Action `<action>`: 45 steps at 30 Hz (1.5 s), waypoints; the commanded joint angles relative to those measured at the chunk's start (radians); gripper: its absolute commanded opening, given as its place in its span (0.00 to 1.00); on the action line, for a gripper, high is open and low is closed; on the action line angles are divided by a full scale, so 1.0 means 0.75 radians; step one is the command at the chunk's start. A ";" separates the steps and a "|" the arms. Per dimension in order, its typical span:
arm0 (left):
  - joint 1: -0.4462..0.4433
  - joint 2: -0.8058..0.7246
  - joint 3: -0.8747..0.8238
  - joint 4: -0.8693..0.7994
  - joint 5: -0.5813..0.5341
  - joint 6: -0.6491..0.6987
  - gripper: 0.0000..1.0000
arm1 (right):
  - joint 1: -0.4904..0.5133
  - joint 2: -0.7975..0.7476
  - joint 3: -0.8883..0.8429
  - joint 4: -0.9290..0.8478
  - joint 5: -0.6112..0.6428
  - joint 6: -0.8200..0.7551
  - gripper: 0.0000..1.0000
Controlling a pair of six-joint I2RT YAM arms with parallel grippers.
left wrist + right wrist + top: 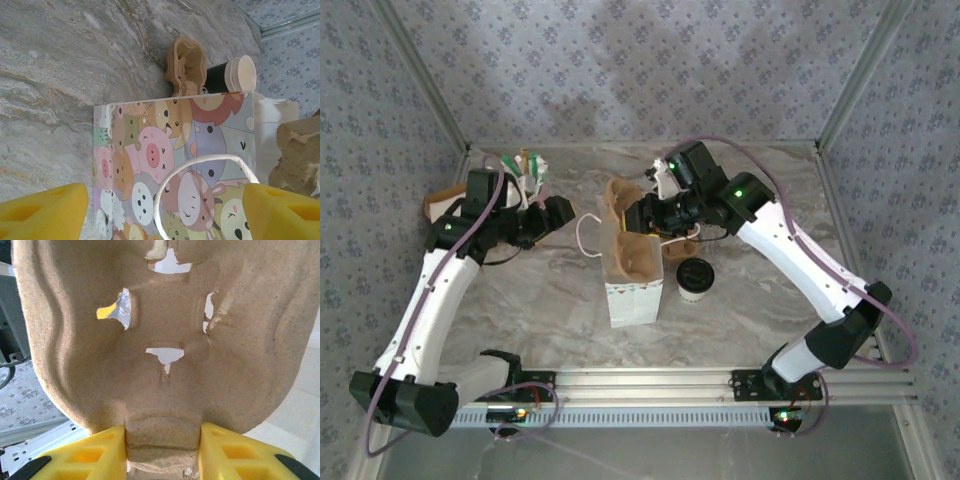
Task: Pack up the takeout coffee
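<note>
The takeout coffee [696,278], a small white cup with a black lid, stands on the table just right of the white cartoon-print bag [634,292]. In the left wrist view the coffee [232,75] shows beyond the bag [175,150]. My right gripper [648,212] is shut on a brown pulp carrier [620,197] held over the bag's open top. Its yellow fingers [95,455] pinch the carrier's [160,315] lower tab. My left gripper [558,214] is open to the left of the bag, and the bag's white handle loop [200,162] lies ahead of its fingers [40,212].
Brown pulp also sits in the bag's mouth [638,257], and another brown piece [682,247] lies by the coffee. A pink cup of sticks [527,170] stands at the back left. Metal frame posts and patterned walls bound the marble table [760,310].
</note>
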 commanded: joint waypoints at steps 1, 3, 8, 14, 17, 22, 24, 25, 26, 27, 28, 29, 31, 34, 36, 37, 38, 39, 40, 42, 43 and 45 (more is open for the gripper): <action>0.005 0.009 0.017 0.024 -0.001 0.016 0.80 | -0.020 0.023 -0.026 -0.016 -0.061 0.031 0.39; 0.005 0.014 0.019 0.024 -0.004 0.016 0.80 | -0.026 0.027 -0.035 -0.008 -0.081 0.039 0.39; 0.005 0.031 0.030 0.023 -0.007 0.019 0.80 | -0.055 0.028 -0.068 0.003 -0.120 0.049 0.39; -0.003 0.039 0.027 0.031 -0.009 0.017 0.80 | -0.080 0.048 -0.073 0.004 -0.131 0.050 0.39; -0.007 0.040 0.020 0.037 -0.009 0.017 0.80 | -0.087 0.061 -0.079 0.000 -0.127 0.050 0.39; -0.021 0.042 0.008 0.046 -0.011 0.016 0.80 | -0.086 0.081 -0.069 -0.026 -0.084 0.036 0.39; -0.026 0.041 0.002 0.049 -0.012 0.016 0.80 | -0.082 0.088 -0.056 -0.045 -0.067 0.029 0.39; -0.027 0.040 -0.001 0.051 -0.011 0.014 0.80 | -0.077 0.093 -0.043 -0.066 -0.053 0.021 0.39; -0.028 0.039 -0.002 0.053 -0.013 0.015 0.80 | -0.074 0.096 -0.036 -0.083 -0.040 0.014 0.39; -0.030 0.038 -0.005 0.055 -0.011 0.015 0.80 | -0.068 0.103 -0.025 -0.102 -0.026 0.008 0.39; -0.030 0.038 -0.011 0.057 -0.011 0.014 0.80 | -0.064 0.106 -0.009 -0.121 -0.011 0.001 0.39; -0.032 0.038 -0.014 0.059 -0.012 0.013 0.80 | -0.055 0.113 0.010 -0.145 0.008 -0.006 0.39; -0.032 0.031 -0.025 0.063 -0.011 0.010 0.80 | -0.041 0.130 0.047 -0.201 0.058 -0.028 0.39; -0.032 0.008 -0.050 0.068 -0.015 0.003 0.80 | -0.018 0.159 0.110 -0.278 0.114 -0.053 0.39; -0.032 -0.015 -0.074 0.072 -0.018 -0.002 0.80 | -0.002 0.180 0.141 -0.318 0.150 -0.062 0.39; -0.032 -0.030 -0.090 0.072 -0.018 -0.006 0.80 | 0.007 0.194 0.162 -0.340 0.167 -0.069 0.39; -0.032 -0.048 -0.108 0.073 -0.019 -0.012 0.79 | 0.018 0.209 0.182 -0.361 0.185 -0.072 0.39; -0.032 -0.064 -0.125 0.074 -0.020 -0.016 0.80 | 0.027 0.221 0.197 -0.378 0.199 -0.072 0.39; -0.032 -0.083 -0.147 0.074 -0.024 -0.021 0.79 | 0.036 0.235 0.217 -0.395 0.216 -0.072 0.39; -0.032 -0.117 -0.186 0.076 -0.022 -0.031 0.79 | 0.051 0.260 0.248 -0.423 0.248 -0.072 0.39; -0.032 -0.141 -0.208 0.072 -0.024 -0.034 0.79 | 0.064 0.278 0.271 -0.446 0.269 -0.072 0.40; -0.033 -0.181 -0.249 0.066 -0.030 -0.042 0.79 | 0.084 0.305 0.315 -0.486 0.304 -0.072 0.39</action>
